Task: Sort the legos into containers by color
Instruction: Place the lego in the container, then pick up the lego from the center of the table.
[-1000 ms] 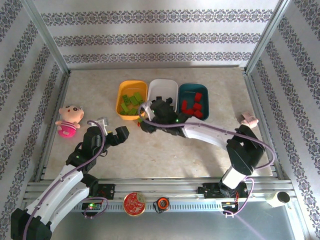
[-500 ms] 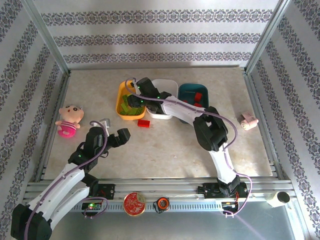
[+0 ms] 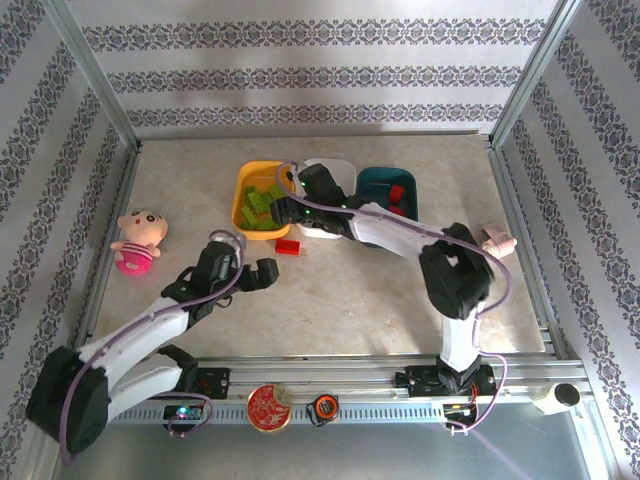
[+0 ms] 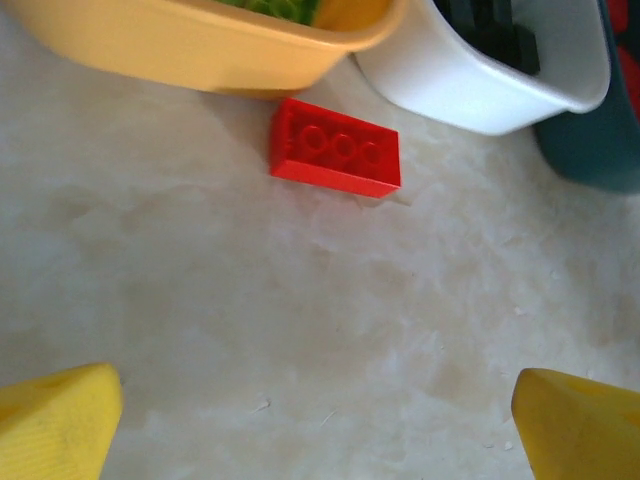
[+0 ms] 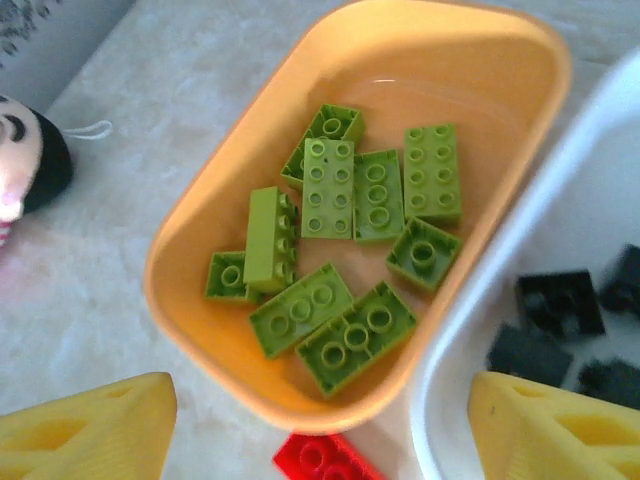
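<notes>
Plainly left claw (image 4: 318,425) spread, right claw (image 5: 320,425) spread; red lego (image 5: 325,460) cut off below.

On my feed the orange-yellow bin (image 5: 470,70) shows lime green bricks (image 5: 340,200), the white bin (image 4: 470,85) shows black bricks (image 5: 560,300), and the dark teal bin (image 3: 372,180) shows red bricks (image 3: 397,193). The loose brick (image 4: 335,148) is bright red against the table (image 4: 300,330), which is mottled beige like marble. The left gripper (image 4: 318,420) and right gripper (image 5: 325,428) have yellow fingertips. The plush doll (image 3: 135,240) is pink with black hair. The walls (image 3: 320,75) are white with grey floral bands, and the round tin (image 3: 269,407) is red.
</notes>
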